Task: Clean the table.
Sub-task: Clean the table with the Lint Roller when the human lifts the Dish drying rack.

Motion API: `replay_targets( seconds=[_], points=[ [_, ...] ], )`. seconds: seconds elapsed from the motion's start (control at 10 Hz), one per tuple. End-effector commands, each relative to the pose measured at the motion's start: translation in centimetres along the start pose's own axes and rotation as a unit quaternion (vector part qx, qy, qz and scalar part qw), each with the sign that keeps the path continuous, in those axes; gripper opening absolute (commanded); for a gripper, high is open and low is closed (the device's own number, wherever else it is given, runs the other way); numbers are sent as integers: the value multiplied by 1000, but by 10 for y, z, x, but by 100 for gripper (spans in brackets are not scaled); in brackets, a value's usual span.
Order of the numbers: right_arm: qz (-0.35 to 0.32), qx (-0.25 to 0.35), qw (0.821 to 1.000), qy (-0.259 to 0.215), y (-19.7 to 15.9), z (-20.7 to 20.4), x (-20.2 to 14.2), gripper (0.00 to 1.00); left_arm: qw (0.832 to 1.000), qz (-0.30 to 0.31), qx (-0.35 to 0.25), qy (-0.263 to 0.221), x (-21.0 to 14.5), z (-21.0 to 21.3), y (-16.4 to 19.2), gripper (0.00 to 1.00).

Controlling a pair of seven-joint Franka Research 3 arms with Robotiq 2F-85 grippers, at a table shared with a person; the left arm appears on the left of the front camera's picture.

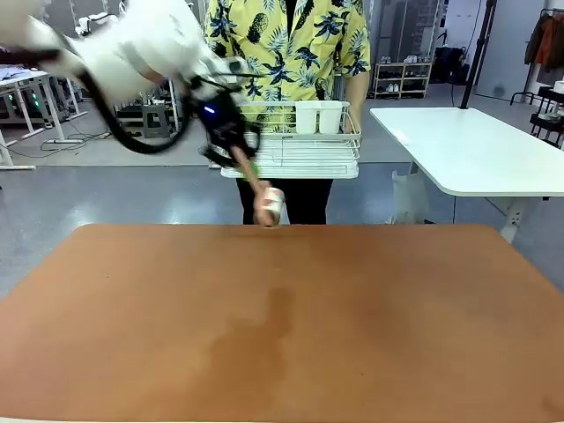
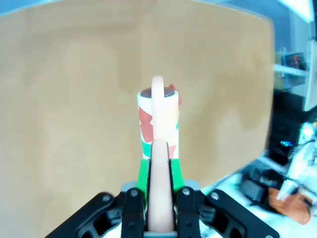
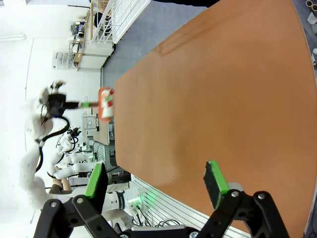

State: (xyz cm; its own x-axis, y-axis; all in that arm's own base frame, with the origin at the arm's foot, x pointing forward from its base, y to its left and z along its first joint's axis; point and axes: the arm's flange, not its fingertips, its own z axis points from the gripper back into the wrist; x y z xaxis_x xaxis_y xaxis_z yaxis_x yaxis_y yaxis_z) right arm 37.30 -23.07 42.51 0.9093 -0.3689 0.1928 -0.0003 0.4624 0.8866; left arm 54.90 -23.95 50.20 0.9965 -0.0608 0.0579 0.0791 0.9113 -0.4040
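Two tools are in view. The left tool (image 1: 246, 160) is partly closed on the pale handle (image 2: 159, 198) of a roller (image 1: 270, 205). The handle sits clamped between the two green pads (image 2: 143, 171). It ends in a white cylindrical head with red and green patches.

In the front view, the left arm enters from the upper left and slopes down to the far edge of the bench (image 1: 282, 335), slightly left of centre. The roller head hangs at that edge. The head is clear of the bench.

The right tool (image 3: 154, 181) has its jaws spread wide and holds nothing. It sits near the bench's near edge.

The bench, with its reddish-brown matte top, fills the near and middle of the front view. A faint darker patch lies near its centre.

At the far side stands a person (image 1: 286, 44) holding a white wire rack (image 1: 291, 157). The rack carries white containers (image 1: 319, 116). A white-topped bench (image 1: 476, 145) stands at the far right.
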Motion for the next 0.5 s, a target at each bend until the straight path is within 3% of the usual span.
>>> replay_targets(
  seconds=[0.0, 0.1, 0.2, 0.4],
  points=[
    [7, 2, 1000, 4, 2, 2, -2, 100, 993, -14, 110, 33, -108, 86, 42, 21],
    [7, 2, 1000, 4, 2, 2, -2, 100, 984, 43, 173, -4, -138, 116, 73, 21],
    [7, 2, 1000, 4, 2, 2, -2, 100, 960, 95, 261, -27, -166, 140, 95, 21],
    [7, 2, 1000, 4, 2, 2, -2, 100, 967, 67, 235, -77, -191, 154, 97, 21]
  ],
)
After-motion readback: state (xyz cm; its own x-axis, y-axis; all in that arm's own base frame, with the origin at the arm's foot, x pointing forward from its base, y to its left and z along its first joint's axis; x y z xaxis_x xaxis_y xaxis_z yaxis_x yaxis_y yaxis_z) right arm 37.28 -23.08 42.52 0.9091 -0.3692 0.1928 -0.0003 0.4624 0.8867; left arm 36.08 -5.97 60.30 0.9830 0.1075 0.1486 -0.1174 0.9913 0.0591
